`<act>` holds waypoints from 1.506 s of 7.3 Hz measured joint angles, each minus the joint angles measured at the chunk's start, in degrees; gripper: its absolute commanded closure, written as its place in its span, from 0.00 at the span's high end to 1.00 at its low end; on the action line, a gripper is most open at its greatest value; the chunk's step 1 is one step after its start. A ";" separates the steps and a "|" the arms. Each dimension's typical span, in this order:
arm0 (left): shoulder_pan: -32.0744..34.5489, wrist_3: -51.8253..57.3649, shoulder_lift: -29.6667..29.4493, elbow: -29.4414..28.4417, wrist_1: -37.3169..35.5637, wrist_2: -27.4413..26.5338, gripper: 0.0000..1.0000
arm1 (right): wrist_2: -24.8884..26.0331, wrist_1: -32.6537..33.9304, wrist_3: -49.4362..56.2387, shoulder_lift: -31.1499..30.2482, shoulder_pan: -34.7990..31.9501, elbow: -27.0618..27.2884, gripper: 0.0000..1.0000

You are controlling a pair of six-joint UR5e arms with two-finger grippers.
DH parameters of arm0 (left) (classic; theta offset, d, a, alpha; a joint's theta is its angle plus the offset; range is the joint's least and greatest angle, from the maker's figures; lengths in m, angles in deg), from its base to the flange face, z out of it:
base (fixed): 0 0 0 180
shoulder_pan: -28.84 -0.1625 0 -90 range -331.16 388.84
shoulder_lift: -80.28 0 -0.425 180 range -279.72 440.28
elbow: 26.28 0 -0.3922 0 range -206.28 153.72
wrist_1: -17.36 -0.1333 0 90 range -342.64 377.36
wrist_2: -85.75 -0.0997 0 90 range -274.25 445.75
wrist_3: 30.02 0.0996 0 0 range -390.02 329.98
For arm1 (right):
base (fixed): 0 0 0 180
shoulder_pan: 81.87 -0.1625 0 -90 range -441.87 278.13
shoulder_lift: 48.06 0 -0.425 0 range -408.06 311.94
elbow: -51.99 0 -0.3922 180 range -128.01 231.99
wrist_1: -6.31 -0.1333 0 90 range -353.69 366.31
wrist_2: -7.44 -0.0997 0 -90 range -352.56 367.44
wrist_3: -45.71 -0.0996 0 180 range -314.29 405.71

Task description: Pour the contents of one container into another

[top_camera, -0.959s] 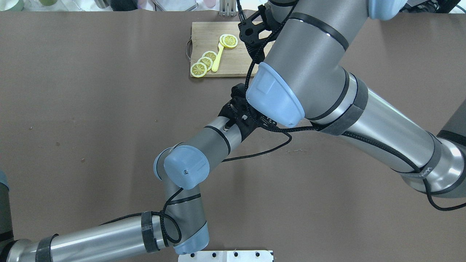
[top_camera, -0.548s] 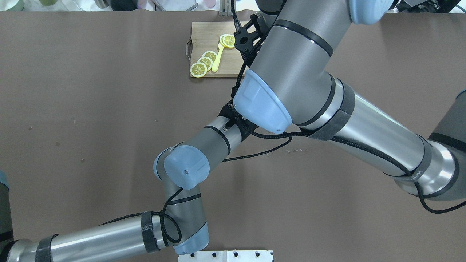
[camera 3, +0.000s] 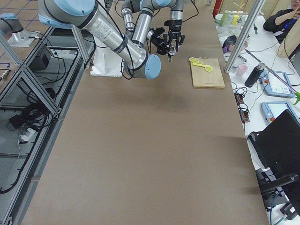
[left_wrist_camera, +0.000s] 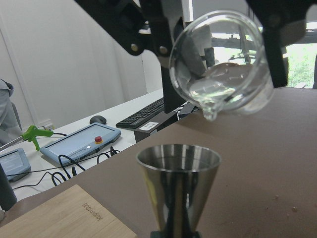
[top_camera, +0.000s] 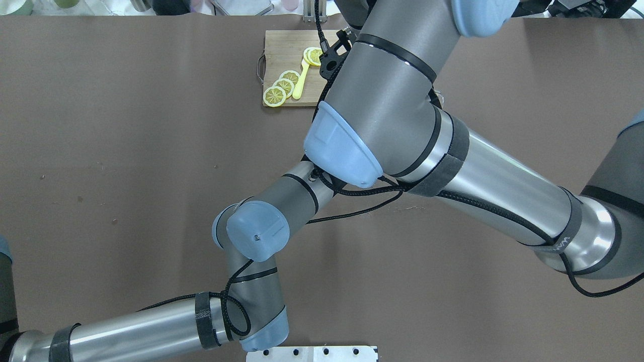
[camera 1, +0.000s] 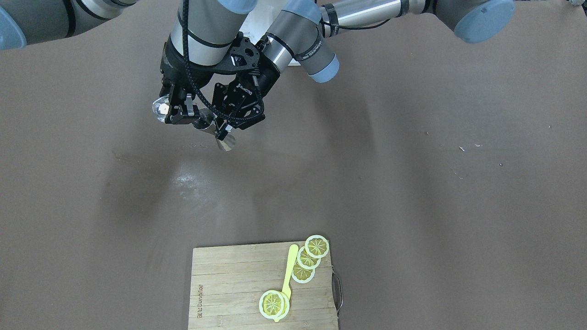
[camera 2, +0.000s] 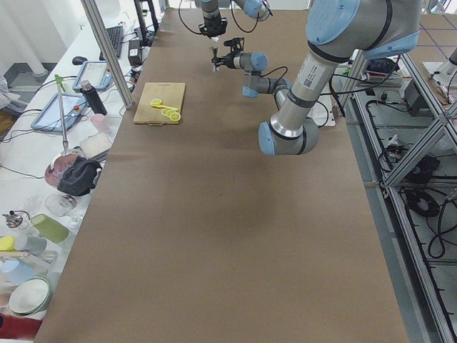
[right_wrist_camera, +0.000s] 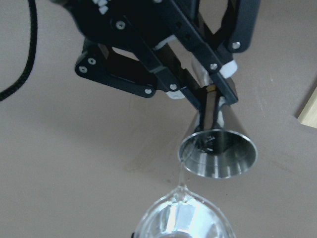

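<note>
My left gripper (camera 1: 214,129) is shut on the narrow waist of the steel jigger (camera 1: 224,143), held well above the table. In the left wrist view the jigger (left_wrist_camera: 179,178) has its open cone facing up. My right gripper (camera 1: 173,111) is shut on the small clear glass cup (camera 1: 159,109). Its fingers (left_wrist_camera: 275,44) hold the cup (left_wrist_camera: 223,64) tilted just above the jigger, spout pointing down at its rim. The right wrist view shows the cup's spout (right_wrist_camera: 181,191) close to the jigger's mouth (right_wrist_camera: 218,154) and the left fingers (right_wrist_camera: 218,94) clamped on the waist. Both grippers are hidden in the overhead view.
A wooden cutting board (camera 1: 229,284) with lemon slices (camera 1: 316,246) and a yellow spoon (camera 1: 289,270) lies at the table's far side from the robot. The right arm's wrist (top_camera: 342,151) crosses over the left gripper (top_camera: 297,191). Bare brown table (camera 1: 412,183) surrounds the grippers.
The right arm has swung leftward in the overhead view and now covers more of the cutting board and the left wrist. The left arm has not moved.
</note>
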 measured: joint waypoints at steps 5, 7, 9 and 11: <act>-0.02 0.00 0.14 -0.14 0.05 -0.02 0.00 | 1.15 0.36 1.63 1.92 0.37 -3.40 0.00; -0.01 0.00 0.25 -0.17 0.08 -0.02 0.00 | 1.18 0.37 2.01 2.18 0.27 -3.75 0.00; 0.00 0.00 0.30 -0.17 0.11 -0.06 0.00 | 0.25 0.03 2.12 2.24 -0.22 -3.61 0.00; 0.00 0.00 0.30 -0.18 0.22 -0.09 0.00 | -1.54 -1.53 2.00 2.08 -1.04 -3.45 0.00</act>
